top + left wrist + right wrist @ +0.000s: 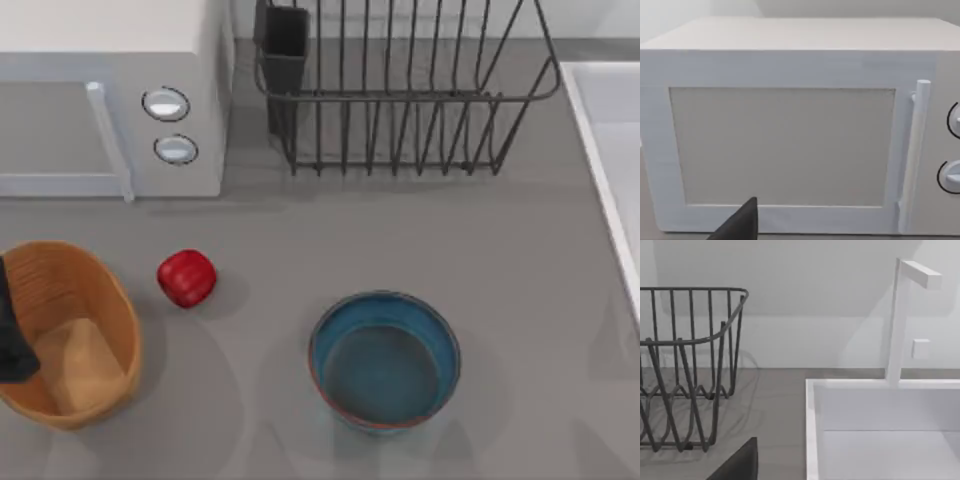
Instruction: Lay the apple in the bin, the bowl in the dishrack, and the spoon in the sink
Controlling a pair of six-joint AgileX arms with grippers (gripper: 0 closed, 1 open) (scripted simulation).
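The red apple (186, 278) lies on the grey table just right of the tan woven bin (95, 300). Toward the front middle of the table stands the blue bowl (384, 360), upright and holding nothing. At the back are the dark wire dishrack (400, 95) (685, 365) and its black cutlery cup (284, 45). The white sink (600, 150) (880, 410) runs along the right edge. The spoon is out of view. My left arm (12, 330) hangs over the bin's left side, and a dark part of my left gripper (740, 225) faces the microwave. My right gripper (737, 462) faces the gap between dishrack and sink.
A white microwave (110, 100) (790, 140) with two round knobs and a bar handle fills the back left corner. A white faucet (900, 315) rises behind the sink. Open grey table lies between the apple, the bowl and the dishrack.
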